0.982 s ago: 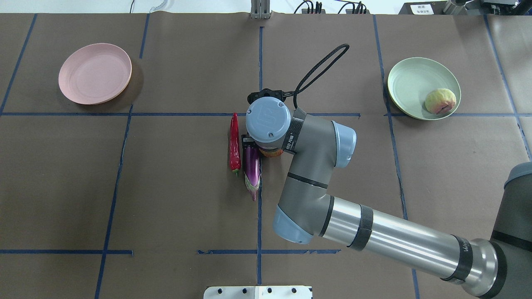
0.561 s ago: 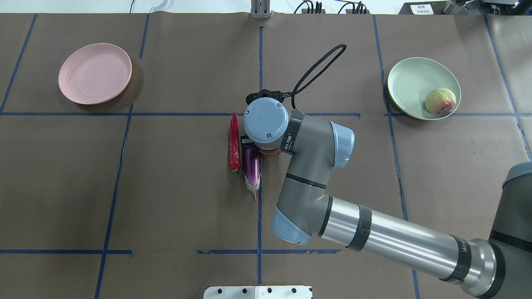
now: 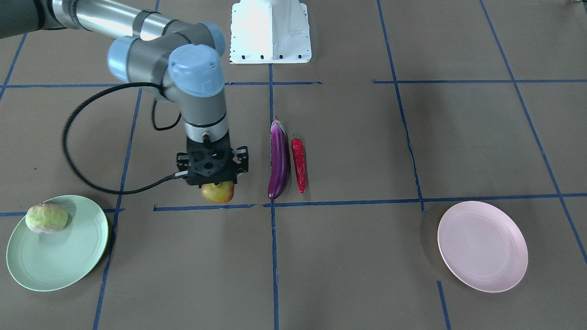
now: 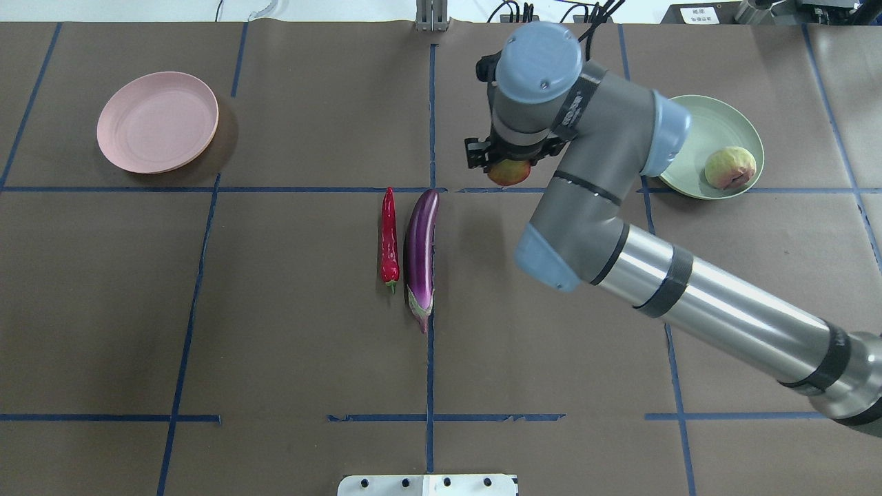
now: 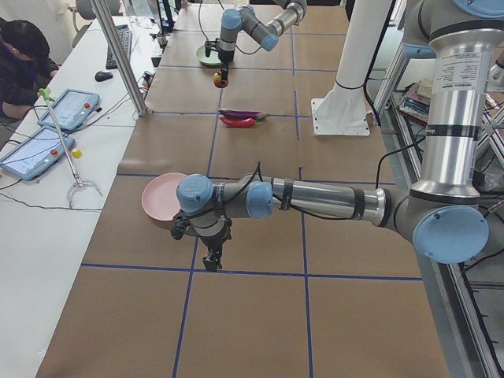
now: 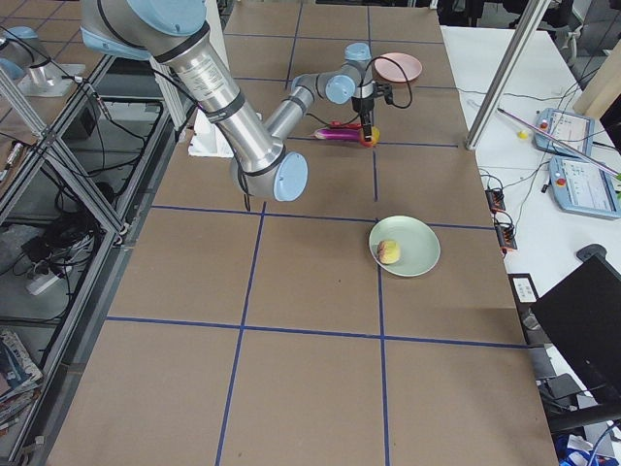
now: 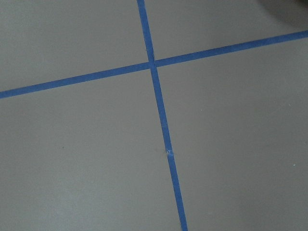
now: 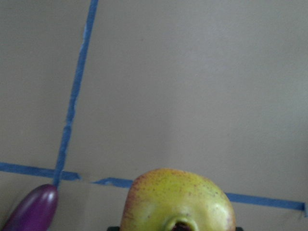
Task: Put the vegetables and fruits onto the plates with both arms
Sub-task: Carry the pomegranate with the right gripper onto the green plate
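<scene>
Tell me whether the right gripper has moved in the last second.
Yes. In the overhead view the right gripper, holding the fruit, has gone from beside the eggplant up and rightward toward the green plate.

Two plates [image 4: 157, 122], two arms [image 4: 723, 317], two vegetables [image 4: 422, 251], one pomegranate [image 3: 218, 192], one lumpy ball [image 4: 730, 167].

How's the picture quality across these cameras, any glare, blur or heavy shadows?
Front-facing view: the white base block is blown out. Overhead view: bright streaks along the right arm, and a soft shadow right of the pink plate. Right wrist view: the fruit and the eggplant tip look soft, cut off at the bottom edge. Left wrist view: evenly lit, dark top-right corner.
</scene>
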